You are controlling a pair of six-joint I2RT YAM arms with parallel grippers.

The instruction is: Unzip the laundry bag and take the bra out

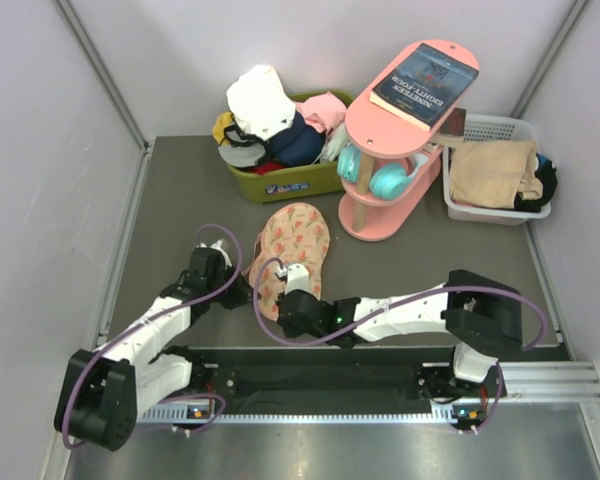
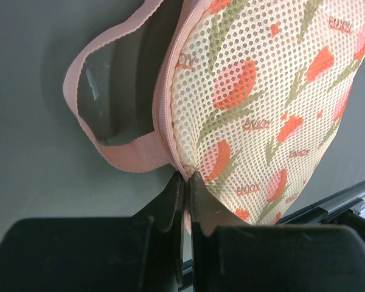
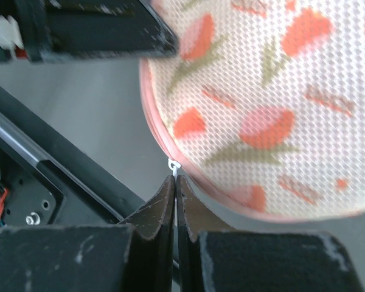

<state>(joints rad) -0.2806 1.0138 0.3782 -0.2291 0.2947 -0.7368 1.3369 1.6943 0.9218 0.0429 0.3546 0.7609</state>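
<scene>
Black fingertips of the left gripper (image 2: 185, 177) fill the foreground of its wrist view, pressed together on the pink zip trim (image 2: 164, 115) of the laundry bag (image 2: 261, 103), just beside the foot of its thin pink loop (image 2: 131, 159). At the bag's near end the right gripper (image 3: 174, 177) is likewise closed, with the small zip pull (image 3: 172, 164) at its tips and apparently caught between them. The bag lies flat on the grey table (image 1: 180, 200), between the two grippers and close to the arms' base rail, its zip looking still closed all round; no bra is visible. By my reading, unzipping is just starting: the left claw anchors the edge while the right must draw the pull along the curved seam, following the oval without losing the tab or dragging the bag. Farther back stand a green bin (image 1: 280, 187) of clothes, a pink shelf stand (image 1: 400, 130), and a white basket (image 1: 500, 125).
</scene>
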